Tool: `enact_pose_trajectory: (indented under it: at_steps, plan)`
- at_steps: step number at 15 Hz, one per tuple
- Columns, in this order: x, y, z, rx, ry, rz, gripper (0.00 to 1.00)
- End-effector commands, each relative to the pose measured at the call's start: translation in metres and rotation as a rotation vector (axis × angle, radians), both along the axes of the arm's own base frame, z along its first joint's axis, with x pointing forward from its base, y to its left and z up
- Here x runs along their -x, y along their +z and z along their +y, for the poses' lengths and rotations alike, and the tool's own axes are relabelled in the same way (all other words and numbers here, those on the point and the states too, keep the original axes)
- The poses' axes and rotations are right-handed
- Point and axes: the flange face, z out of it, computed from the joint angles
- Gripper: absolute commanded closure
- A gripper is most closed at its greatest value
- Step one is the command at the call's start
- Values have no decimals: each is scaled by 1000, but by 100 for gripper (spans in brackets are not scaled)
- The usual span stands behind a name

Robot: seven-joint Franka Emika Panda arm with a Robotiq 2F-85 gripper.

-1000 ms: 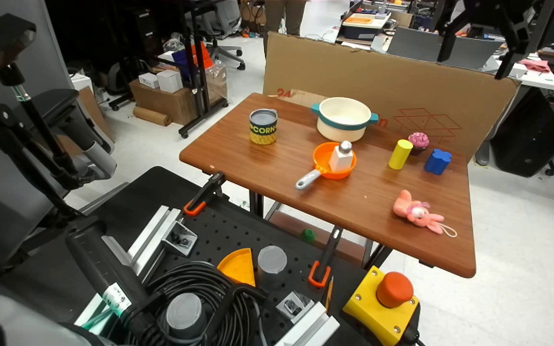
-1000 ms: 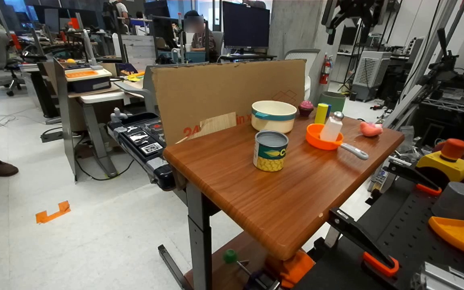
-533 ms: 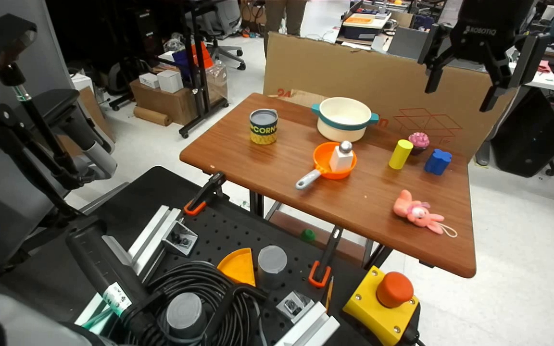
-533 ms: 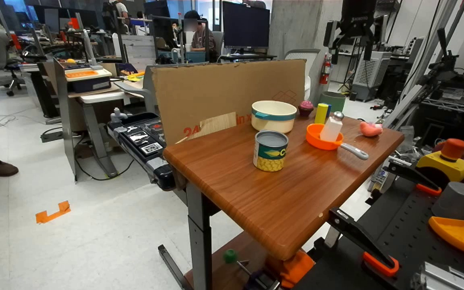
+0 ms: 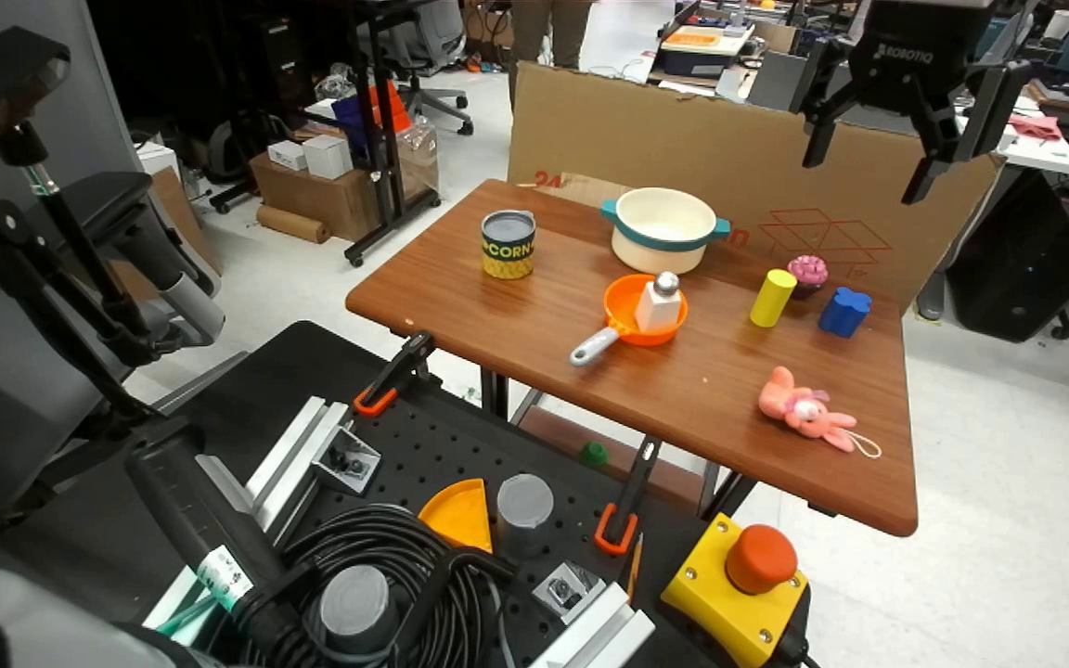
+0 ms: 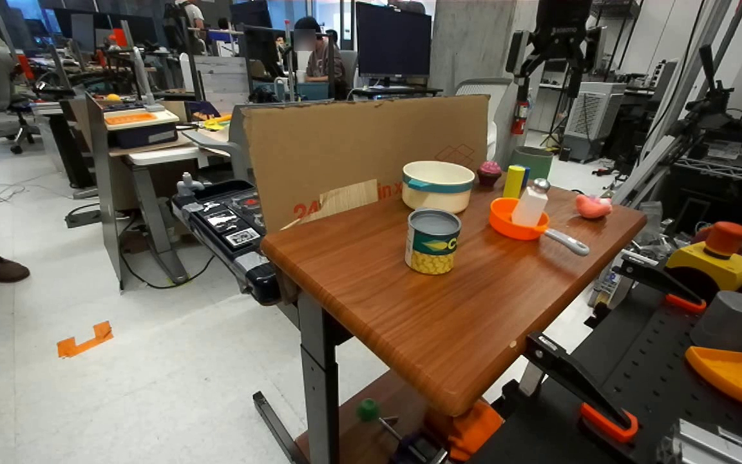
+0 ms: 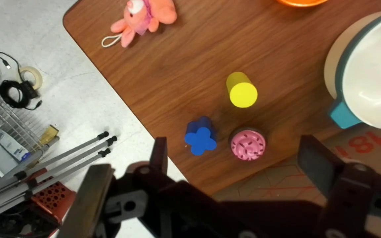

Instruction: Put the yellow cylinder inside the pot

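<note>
End effector [image 5: 864, 181] spread; yellow cylinder [image 5: 773, 298] outside pot [image 5: 655, 258]; shaker [image 5: 658, 310] in pan [image 5: 622, 299].

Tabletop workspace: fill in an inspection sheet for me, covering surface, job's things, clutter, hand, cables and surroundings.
Surface: brown wood-grain table, rounded corners.
Job's things: yellow cylinder stands upright outside the white pot, which is also upright, with blue-green rim and handles.
Clutter: corn can, orange pan with a white shaker in it, cupcake, blue block, pink plush toy lying down.
Hand: open, raised above the tabletop things.
Grasped: nothing seen.
Cables: black cable coiled on the perforated board; black cord beyond the table's edge in the wrist view.
Surroundings: cardboard panel upright beyond the pot; red-topped yellow box near the perforated board; seated person in the background.
</note>
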Motion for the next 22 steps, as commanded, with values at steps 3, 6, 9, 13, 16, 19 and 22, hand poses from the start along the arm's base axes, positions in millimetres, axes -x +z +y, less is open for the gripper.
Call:
enact_pose_trajectory:
  at_steps: [3,6,9,13,16,19,22]
  plan:
    - [-6,-12,-2,-35,-33,-80,0]
    - [-7,-27,-6,-42,-51,-72,0]
    - [-6,-46,-12,-39,-61,-44,0]
    - [-4,-60,-17,-42,-72,-23,0]
    - [-4,-62,-16,-50,-86,-51,0]
    - [-6,-57,-13,-113,-143,-106,0]
    - [-7,-59,-5,-168,-196,-125,0]
